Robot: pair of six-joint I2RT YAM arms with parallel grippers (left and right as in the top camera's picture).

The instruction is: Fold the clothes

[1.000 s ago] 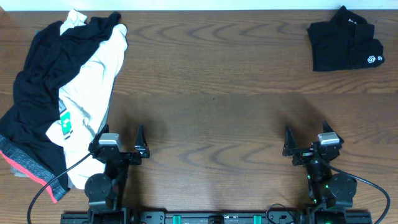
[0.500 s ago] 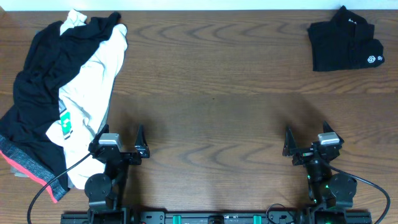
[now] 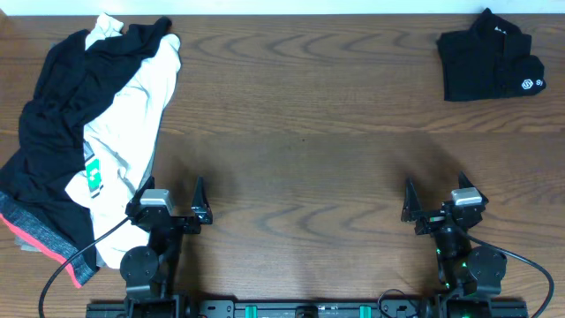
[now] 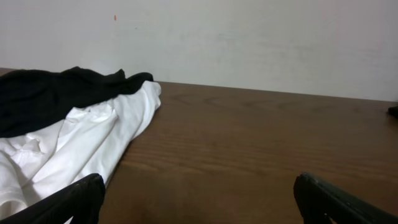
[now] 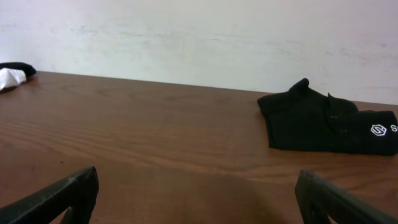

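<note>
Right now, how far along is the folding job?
Done: one black shirt lies folded at the far right. In hand: nothing; the left fingers and right fingers are open, empty. Remaining: the heap of black and white clothes on the left.

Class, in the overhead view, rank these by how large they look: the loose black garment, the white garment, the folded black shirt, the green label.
1. loose black garment
2. white garment, partly covered, so close to the first
3. folded black shirt
4. green label
</note>
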